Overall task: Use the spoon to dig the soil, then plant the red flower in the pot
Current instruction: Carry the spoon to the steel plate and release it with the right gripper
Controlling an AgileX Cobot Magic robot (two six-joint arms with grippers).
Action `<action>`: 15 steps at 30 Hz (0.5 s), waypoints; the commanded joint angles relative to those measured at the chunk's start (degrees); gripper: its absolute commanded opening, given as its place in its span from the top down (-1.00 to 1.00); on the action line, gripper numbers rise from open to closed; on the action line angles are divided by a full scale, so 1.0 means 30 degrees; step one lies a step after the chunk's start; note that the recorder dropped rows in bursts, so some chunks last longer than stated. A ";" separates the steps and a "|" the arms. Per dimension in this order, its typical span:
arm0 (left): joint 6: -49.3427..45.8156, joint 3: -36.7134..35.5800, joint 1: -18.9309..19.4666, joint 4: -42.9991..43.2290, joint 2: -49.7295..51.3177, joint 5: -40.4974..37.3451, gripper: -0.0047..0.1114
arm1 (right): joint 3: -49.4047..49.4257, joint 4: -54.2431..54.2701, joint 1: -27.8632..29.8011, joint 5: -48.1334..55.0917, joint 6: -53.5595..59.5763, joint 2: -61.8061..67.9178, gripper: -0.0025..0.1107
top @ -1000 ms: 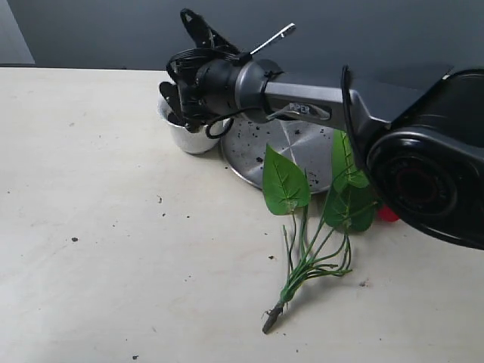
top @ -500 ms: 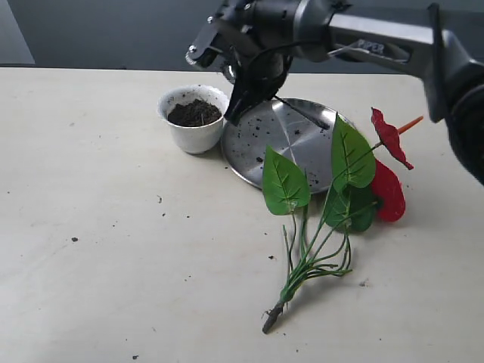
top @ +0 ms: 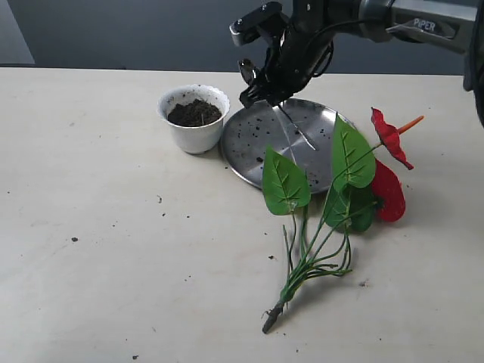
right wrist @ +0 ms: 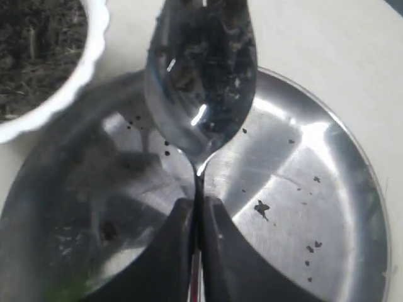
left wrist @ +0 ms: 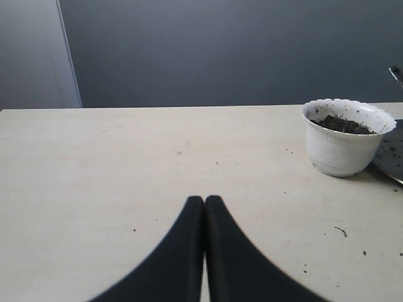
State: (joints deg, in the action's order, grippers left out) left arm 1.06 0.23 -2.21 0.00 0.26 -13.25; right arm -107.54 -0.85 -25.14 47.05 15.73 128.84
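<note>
A: Change since half a second back? The right gripper (top: 266,92) has moved rightward, off the near edge of the pot (top: 194,119). It now hangs over the back rim of the steel plate (top: 253,144). A second ago the arm lay across the pot and hid it; now the pot is fully exposed.

B: Pincer state?

A: Right fingers (right wrist: 217,251) pinched narrow on the handle of the spoon (right wrist: 200,78). Bowl of spoon sits above the plate (right wrist: 302,189), smeared dark, a few crumbs clinging. In the exterior view the spoon (top: 291,128) is a thin blurred streak angling down toward the plate.

B: Left side?

A: Left gripper (left wrist: 204,207) fingertips pressed together, nothing between them, high over the table (left wrist: 126,163), well apart from the pot (left wrist: 345,135).

B: Containers?

A: Pot upright, scalloped rim, filled with dark soil (top: 194,113) to just under the rim. Plate carries only scattered specks.

B: Flower?

A: Red flower (top: 386,170) lies flat on the table, unmoved. Blooms right of the plate, two leaves overlapping its near edge, stem bundle toward the front.
</note>
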 commanded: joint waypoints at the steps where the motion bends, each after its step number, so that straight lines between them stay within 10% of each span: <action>1: 0.0007 -0.0075 -0.0092 -0.0125 -0.0087 -0.0009 0.91 | -0.0057 -0.0350 0.0394 -0.0176 0.0229 0.1197 0.96; 15: 0.0007 -0.0075 -0.0092 -0.0125 -0.0087 -0.0009 0.91 | -0.0057 -0.1863 0.1057 -0.0844 -0.0388 0.1941 0.96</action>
State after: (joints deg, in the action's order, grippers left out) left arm 1.06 0.23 -2.21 0.00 0.26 -13.25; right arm -107.54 -6.90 -22.66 45.08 15.10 134.85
